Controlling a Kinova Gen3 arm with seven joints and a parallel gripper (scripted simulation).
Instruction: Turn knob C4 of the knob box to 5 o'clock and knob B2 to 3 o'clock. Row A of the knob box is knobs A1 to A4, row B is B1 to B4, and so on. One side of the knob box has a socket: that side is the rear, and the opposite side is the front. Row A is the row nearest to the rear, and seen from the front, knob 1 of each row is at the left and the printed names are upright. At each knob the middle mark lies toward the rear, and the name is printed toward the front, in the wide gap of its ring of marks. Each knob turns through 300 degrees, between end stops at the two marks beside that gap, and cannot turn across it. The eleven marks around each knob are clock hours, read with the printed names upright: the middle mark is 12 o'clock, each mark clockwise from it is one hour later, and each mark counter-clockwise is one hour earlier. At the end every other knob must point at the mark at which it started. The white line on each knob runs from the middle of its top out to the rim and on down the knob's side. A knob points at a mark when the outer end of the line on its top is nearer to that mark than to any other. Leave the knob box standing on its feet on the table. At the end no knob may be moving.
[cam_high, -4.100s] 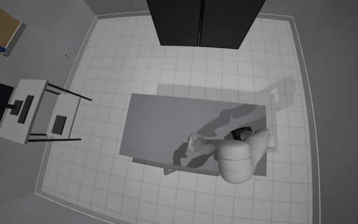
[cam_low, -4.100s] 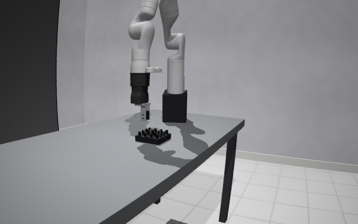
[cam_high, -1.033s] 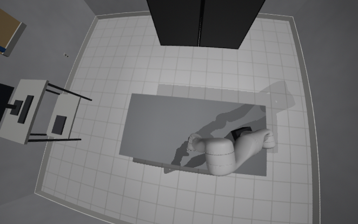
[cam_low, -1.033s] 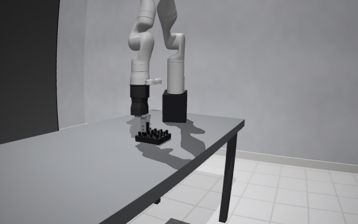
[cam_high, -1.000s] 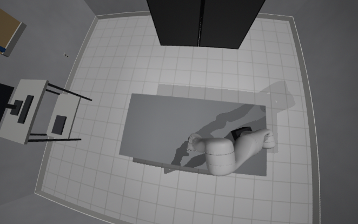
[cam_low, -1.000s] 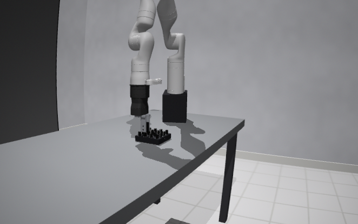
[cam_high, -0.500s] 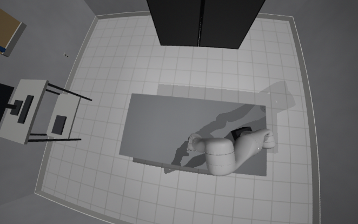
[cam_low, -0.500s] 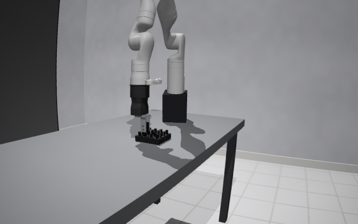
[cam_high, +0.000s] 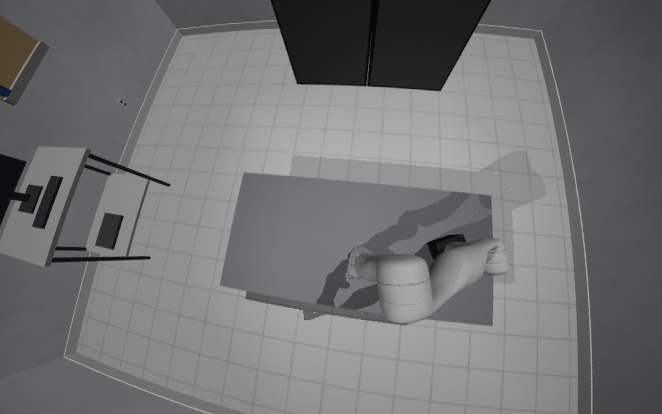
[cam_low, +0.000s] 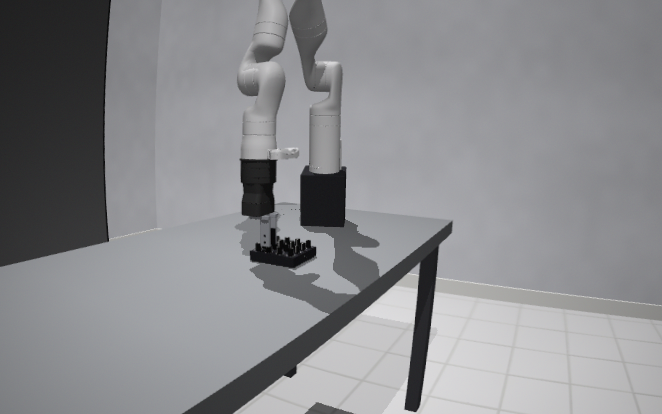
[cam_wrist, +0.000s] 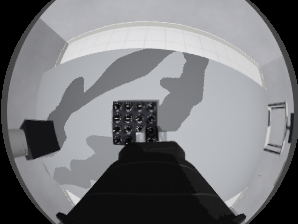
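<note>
We are finding no readable text, number or sign anywhere, and on the knob box (cam_low: 283, 259) (cam_wrist: 135, 123) we are seeing its printing only as specks too small to make out.

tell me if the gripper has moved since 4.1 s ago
Yes. In the exterior view the gripper has come down: its fingertips were above the knob box, and now they are among its knobs.
</note>
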